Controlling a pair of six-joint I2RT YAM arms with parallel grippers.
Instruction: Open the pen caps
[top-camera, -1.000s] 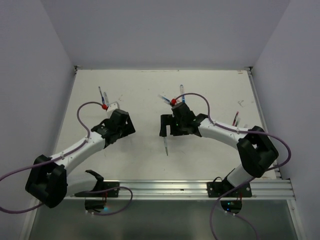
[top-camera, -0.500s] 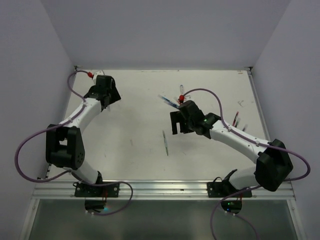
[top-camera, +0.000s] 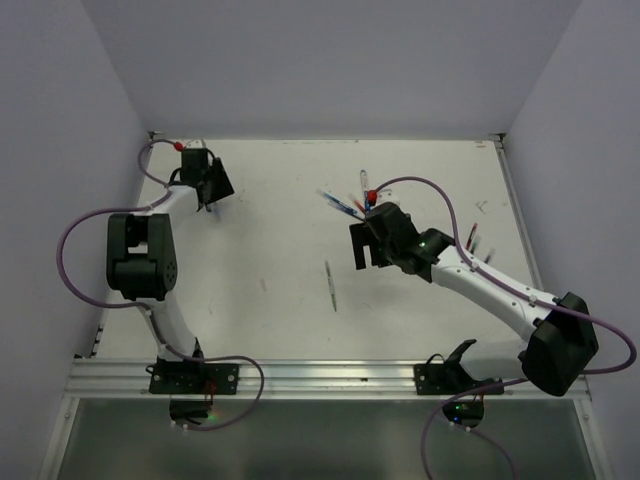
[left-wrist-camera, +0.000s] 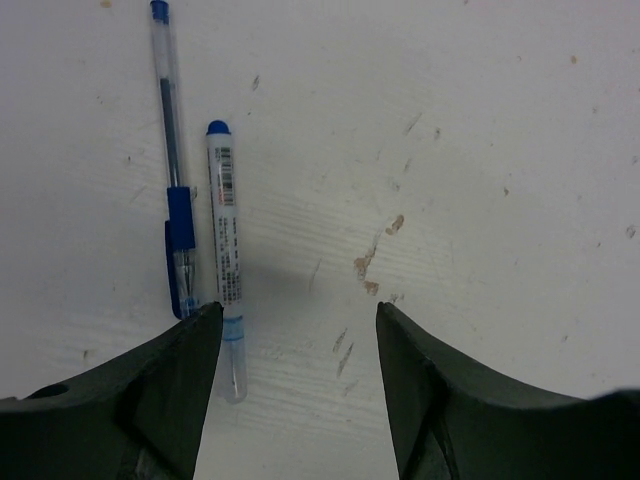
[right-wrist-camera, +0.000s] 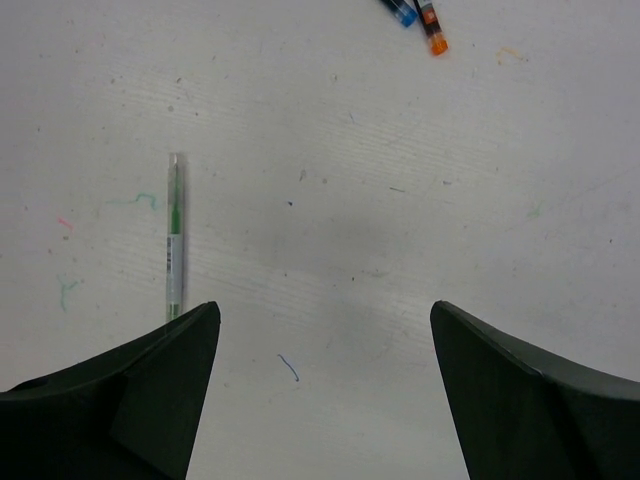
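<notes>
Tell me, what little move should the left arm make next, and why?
Probably slide the left gripper sideways until its open jaws are centred over the white pen, then lower. The gripper holds nothing, and that pen and the clear pen with the blue cap lie side by side close to one finger, not mid-gap.

top view was lit evenly from overhead, diffuse and flat. table (top-camera: 270, 230) came out bright off-white and the walls had a lavender cast. arms threw only faint, soft shadows. small items there were low-res. wrist cams: tabletop was sharp, scuffs and the print on the white pen (left-wrist-camera: 225, 230) were readable, with a soft grey shadow patch just right of it. left gripper (left-wrist-camera: 300, 312) and right gripper (right-wrist-camera: 325, 310) fingers were near-black and underexposed, edges slightly soft.
</notes>
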